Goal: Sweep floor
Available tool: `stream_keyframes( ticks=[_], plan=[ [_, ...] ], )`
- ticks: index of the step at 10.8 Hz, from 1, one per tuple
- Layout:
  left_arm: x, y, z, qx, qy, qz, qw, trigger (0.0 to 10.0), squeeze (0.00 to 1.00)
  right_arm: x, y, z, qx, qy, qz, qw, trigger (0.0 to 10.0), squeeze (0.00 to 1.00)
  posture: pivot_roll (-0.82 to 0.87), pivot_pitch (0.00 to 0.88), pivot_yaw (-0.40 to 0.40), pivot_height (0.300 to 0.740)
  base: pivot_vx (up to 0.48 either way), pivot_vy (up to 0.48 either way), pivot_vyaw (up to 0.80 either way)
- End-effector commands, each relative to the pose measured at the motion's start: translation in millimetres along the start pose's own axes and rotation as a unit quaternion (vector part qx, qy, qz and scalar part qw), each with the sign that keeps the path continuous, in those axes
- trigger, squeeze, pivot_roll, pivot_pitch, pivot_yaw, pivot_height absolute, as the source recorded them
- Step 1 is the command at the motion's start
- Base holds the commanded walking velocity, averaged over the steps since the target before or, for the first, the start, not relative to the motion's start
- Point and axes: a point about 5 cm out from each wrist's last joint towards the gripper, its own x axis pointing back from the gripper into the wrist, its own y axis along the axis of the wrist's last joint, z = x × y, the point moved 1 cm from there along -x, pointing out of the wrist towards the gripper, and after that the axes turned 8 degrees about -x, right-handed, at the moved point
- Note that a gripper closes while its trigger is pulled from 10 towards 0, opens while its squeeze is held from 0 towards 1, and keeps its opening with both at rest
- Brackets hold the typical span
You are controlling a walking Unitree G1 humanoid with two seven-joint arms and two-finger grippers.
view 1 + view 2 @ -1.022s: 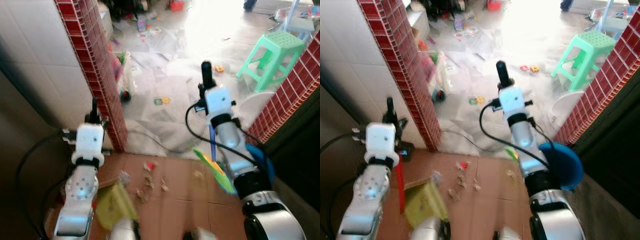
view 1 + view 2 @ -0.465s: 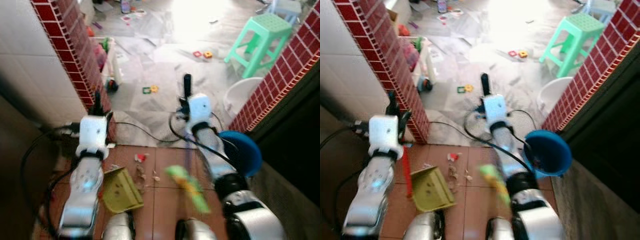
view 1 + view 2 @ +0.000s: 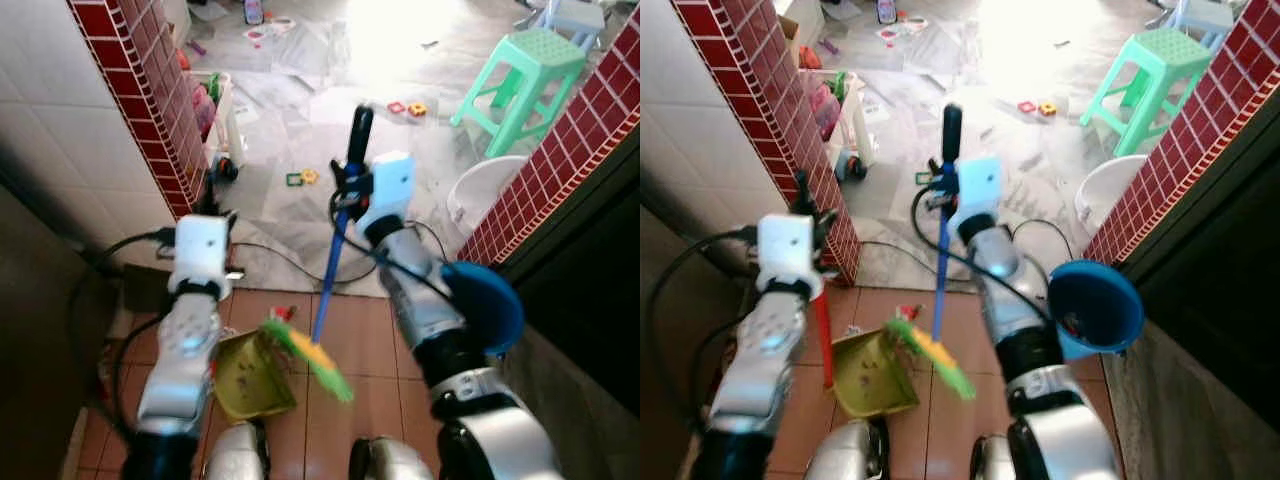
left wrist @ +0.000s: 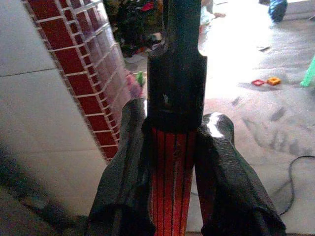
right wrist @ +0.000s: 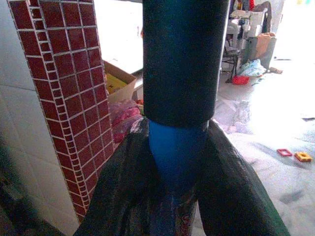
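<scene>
The right gripper (image 5: 170, 196) is clenched on the blue broom handle (image 3: 330, 270), just below its black top grip (image 3: 952, 130). From those jaws the handle runs down to the green and yellow broom head (image 3: 312, 352), which is blurred and seems to be lifted off the red tile floor (image 3: 360, 330). The left gripper (image 4: 172, 172) is clenched on the red dustpan handle (image 3: 824, 335), just below its black cap. Under those jaws, the yellow-green dustpan (image 3: 250, 375) is set on the tiles, and the broom head is held at its open side. A small red scrap (image 3: 906, 312) is seen on the tiles past the pan, toward the red brick pillar (image 3: 150, 100). A blue bowl-shaped thing (image 3: 490, 300) is seen beside the right arm. Farther out, a green stool (image 3: 525, 75) and small toys (image 3: 405, 108) are seen on the grey floor.

The step in hand looks like sweeping dirt into the pan. Next, the broom head should likely be set down past the scrap and pulled toward the pan, with the pan held flat.
</scene>
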Motion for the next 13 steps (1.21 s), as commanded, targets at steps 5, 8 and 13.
stream_keyframes(
  ticks=[5, 8, 13],
  plan=[
    [-14.7, 16.9, -29.0, 0.034, -0.030, -0.041, 0.998, 10.0, 0.00, -3.8, 15.6, -8.5, 0.044, 0.022, -0.007, 0.999, 10.0, 0.00, -0.01, 0.117, -0.074, 0.740, 0.000, 0.000, 0.00],
    [-19.8, 25.0, -36.2, 0.048, -0.026, -0.053, 0.997, 10.0, 0.00, -1.5, 15.3, -6.1, 0.047, 0.019, -0.013, 0.999, 10.0, 0.00, -0.01, 0.105, -0.082, 0.740, 0.000, 0.000, 0.00],
    [-16.1, 32.3, -28.9, 0.068, -0.030, -0.067, 0.995, 10.0, 0.00, 5.3, 19.1, -24.8, 0.055, -0.060, -0.040, 0.996, 10.0, 0.00, -0.02, 0.098, -0.024, 0.740, 0.000, 0.000, 0.00]
  ],
)
